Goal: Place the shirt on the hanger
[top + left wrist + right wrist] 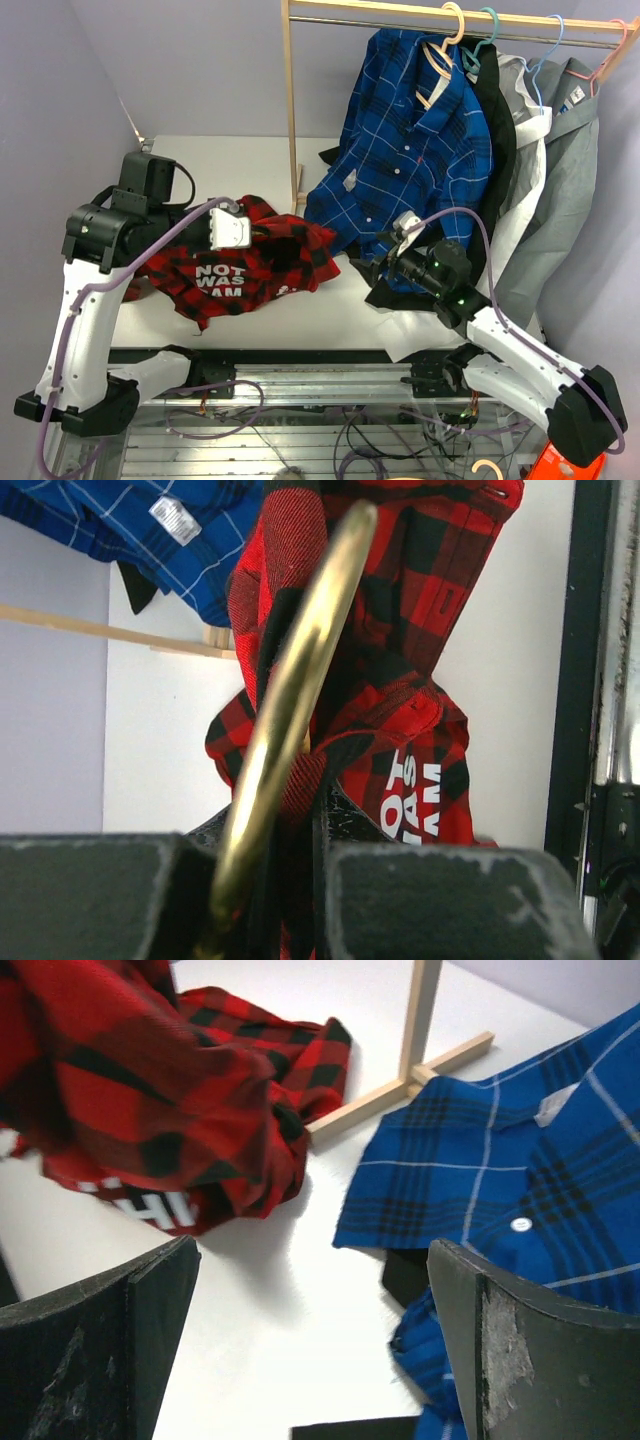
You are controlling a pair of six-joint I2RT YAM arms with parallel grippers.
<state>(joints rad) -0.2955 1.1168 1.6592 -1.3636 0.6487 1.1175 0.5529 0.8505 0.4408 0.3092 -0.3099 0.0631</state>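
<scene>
The left fingers point(450, 900) pinch the hanger point(300, 680), seemingly catching the shirt point(420, 710) too; the right fingers point(100, 1340) gape empty, so unsupported cloth could slide onto the bench point(300, 315).

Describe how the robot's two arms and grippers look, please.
The left arm and right arm have white shells with black joints; a pale purple cable loops along each. Small green lights glow near the right wrist. The left gripper and right gripper have dark grey, blocky, scratched fingers.
</scene>
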